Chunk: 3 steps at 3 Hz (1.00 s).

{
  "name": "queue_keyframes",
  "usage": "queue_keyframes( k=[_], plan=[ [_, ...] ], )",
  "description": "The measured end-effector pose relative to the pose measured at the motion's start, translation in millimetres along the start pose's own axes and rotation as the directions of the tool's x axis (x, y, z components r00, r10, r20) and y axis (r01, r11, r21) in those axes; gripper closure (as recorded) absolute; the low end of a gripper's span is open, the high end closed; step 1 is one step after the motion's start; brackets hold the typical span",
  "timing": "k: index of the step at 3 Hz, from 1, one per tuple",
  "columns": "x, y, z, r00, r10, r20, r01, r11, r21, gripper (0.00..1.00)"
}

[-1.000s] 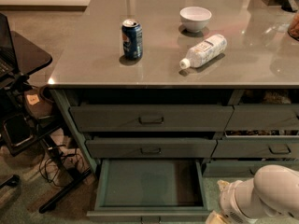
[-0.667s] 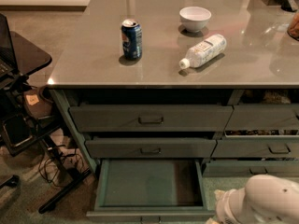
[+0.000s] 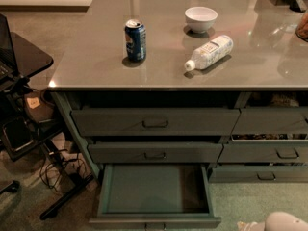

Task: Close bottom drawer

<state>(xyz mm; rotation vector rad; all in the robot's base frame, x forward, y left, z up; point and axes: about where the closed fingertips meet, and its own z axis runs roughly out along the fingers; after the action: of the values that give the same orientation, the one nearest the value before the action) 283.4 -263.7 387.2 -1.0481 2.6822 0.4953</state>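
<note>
The bottom drawer [image 3: 154,190] is pulled far out below the two other wide drawers. Its plain green inside is empty, and its flat front [image 3: 120,221] lies along the lower edge of the camera view, with the small dark pull [image 3: 155,226] just showing. The middle drawer [image 3: 155,153] and the top drawer [image 3: 155,122] stand slightly out. My gripper is out of view. Only a white rounded part of my arm [image 3: 285,222] shows in the bottom right corner, to the right of the open drawer's front.
On the grey counter [image 3: 91,61] stand a blue can [image 3: 135,39], a white bowl [image 3: 200,18] and a lying plastic bottle [image 3: 210,51]. Narrower drawers [image 3: 288,153] fill the right column. A black stand [image 3: 21,61] and cables [image 3: 60,170] are on the floor at the left.
My white arm has dropped down and to the right, and most of it has left the view. The bottom drawer is as far open as before.
</note>
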Motion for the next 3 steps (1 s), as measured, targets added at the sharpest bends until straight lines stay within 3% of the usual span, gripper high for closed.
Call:
queue_keyframes(
  k=[1, 2, 3],
  plan=[
    [59, -4, 48, 0.993, 0.102, 0.052, -0.101, 0.9945, -0.026, 0.00],
    [122, 27, 104, 0.979, 0.184, 0.086, -0.175, 0.9794, -0.101, 0.00],
    [160, 57, 164, 0.973, 0.221, 0.062, -0.203, 0.9552, -0.215, 0.00]
  ],
)
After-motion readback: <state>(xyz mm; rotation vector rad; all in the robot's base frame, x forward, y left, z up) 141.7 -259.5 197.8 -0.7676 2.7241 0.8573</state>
